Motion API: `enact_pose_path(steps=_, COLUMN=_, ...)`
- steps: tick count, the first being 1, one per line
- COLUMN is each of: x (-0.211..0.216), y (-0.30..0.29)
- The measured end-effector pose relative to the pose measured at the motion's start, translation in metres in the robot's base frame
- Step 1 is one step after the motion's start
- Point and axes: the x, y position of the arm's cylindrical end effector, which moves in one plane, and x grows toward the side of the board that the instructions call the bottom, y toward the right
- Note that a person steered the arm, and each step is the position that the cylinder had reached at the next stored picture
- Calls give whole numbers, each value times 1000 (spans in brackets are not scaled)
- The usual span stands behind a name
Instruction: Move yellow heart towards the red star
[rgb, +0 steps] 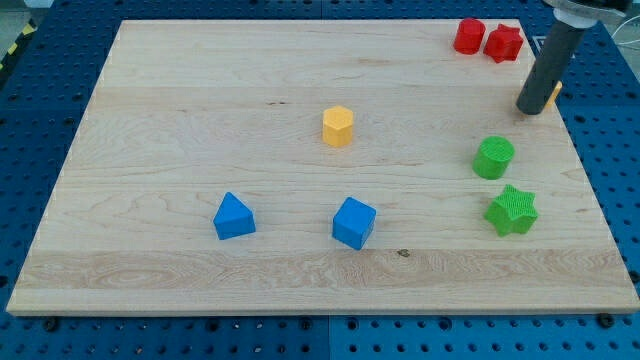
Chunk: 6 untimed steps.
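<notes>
Yellow heart: camera view only. You see just a yellow-orange sliver of it at the view's right of the rod's lower end; its shape is hidden. I take it for the heart because the other yellow block, mid-surface, looks hexagonal.

My tip sits touching or just beside that sliver, on its left, near the right edge of the surface. The red star lies toward the view's top and slightly left, touching or just beside a second red block.

Jaws: none on this rig, so there is nothing to spread or pinch; the rod only pushes.

Handling, as judgement: small rigid block, light, and it should slide easily on smooth wood. It will likely rotate if you push off-centre. Contact it low on the side facing away from the star, which is the view's bottom-right. Edge proximity is the risk.

Labels or writing: none legible.
</notes>
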Motion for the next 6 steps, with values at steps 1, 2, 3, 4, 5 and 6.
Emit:
enact_pose_path(steps=1, x=21, y=10)
enact_pose_path(steps=2, x=23, y=55)
enact_pose_path(steps=3, x=15, y=84)
enact_pose_path(steps=4, x=2, y=81)
enact_pose_path(steps=5, x=1, y=60)
enact_pose_path(steps=6, x=1, y=30)
